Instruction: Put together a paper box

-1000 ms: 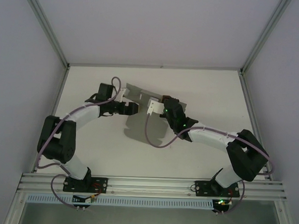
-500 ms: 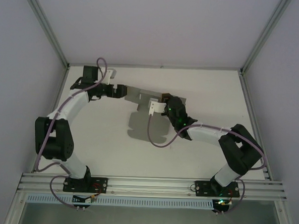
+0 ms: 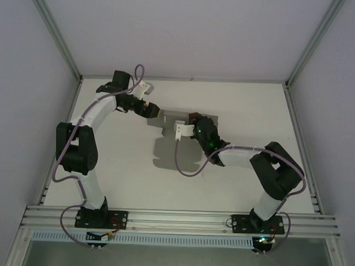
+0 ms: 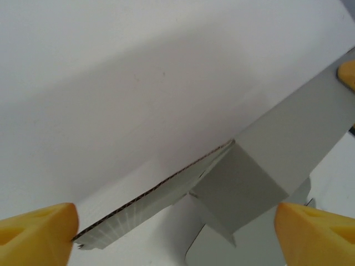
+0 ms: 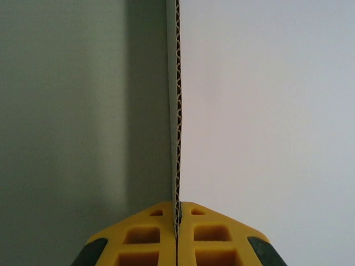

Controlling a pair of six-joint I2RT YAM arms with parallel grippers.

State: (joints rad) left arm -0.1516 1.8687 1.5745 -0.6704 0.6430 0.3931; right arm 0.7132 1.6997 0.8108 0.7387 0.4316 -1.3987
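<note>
The right gripper [image 5: 177,215] is fully closed on the paper box [image 3: 170,117], its two yellow fingers [image 5: 145,235] clamping the corrugated edge of the grey card, which runs straight away from the jaws in the right wrist view. The left gripper [image 4: 175,213] stands wide open and holds nothing; the free edge of the card and a folded flap lie between its fingertips [image 4: 41,233], and whether either fingertip touches the card cannot be told. In the top view the card sits between the two grippers, raised above the far middle of the table [image 3: 249,106], with its shadow cast on the surface nearer the arm bases.
</note>
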